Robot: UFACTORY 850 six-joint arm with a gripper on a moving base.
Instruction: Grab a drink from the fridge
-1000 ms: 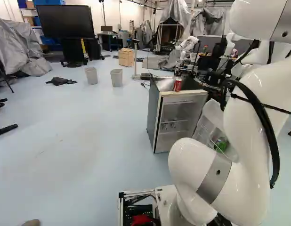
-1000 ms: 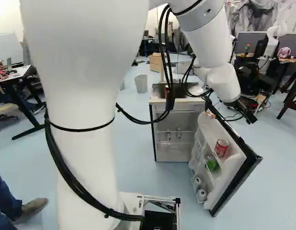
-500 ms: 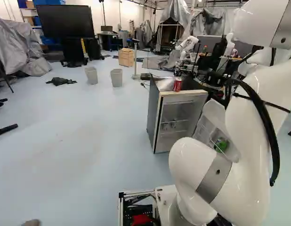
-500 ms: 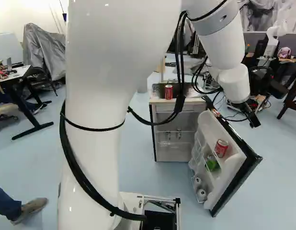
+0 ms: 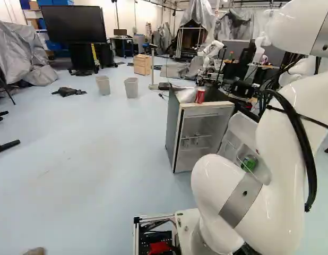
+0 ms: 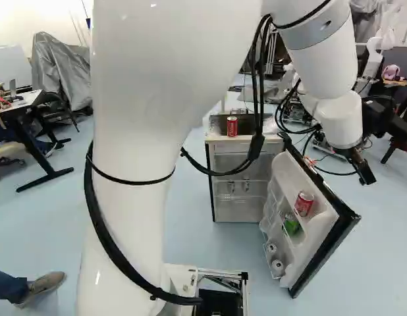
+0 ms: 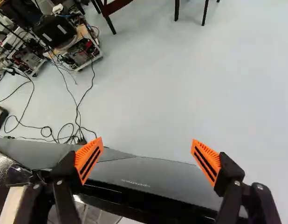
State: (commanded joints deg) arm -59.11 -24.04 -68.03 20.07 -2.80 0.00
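1. The arm has just swung the gripper (image 7: 146, 149) farther out past the open fridge door (image 6: 328, 253), to the right and slightly lower in the right base view. The base has not moved.
2. The gripper is empty, its two orange-padded fingers spread wide. In the wrist view the door's dark outer face lies below and between them, with bare floor ahead; whether anything touches the door I cannot tell.
3. The drinks have not shifted. A red can (image 6: 303, 203) and a green can (image 6: 291, 224) sit in the door's shelves, lower than the gripper and on the far side of the door from it. Another red can (image 6: 232, 126) stands on top of the fridge (image 5: 173, 125), well apart from the gripper.
4. For the task, I judge the opening stage nearly or fully done and the grab not begun; this swing leaves the gripper on the wrong side of the door for a drink.
5. Next it probably needs to clear the door's top edge and come round to the shelves. Cutting that corner low could knock the door inward and jostle the cans.
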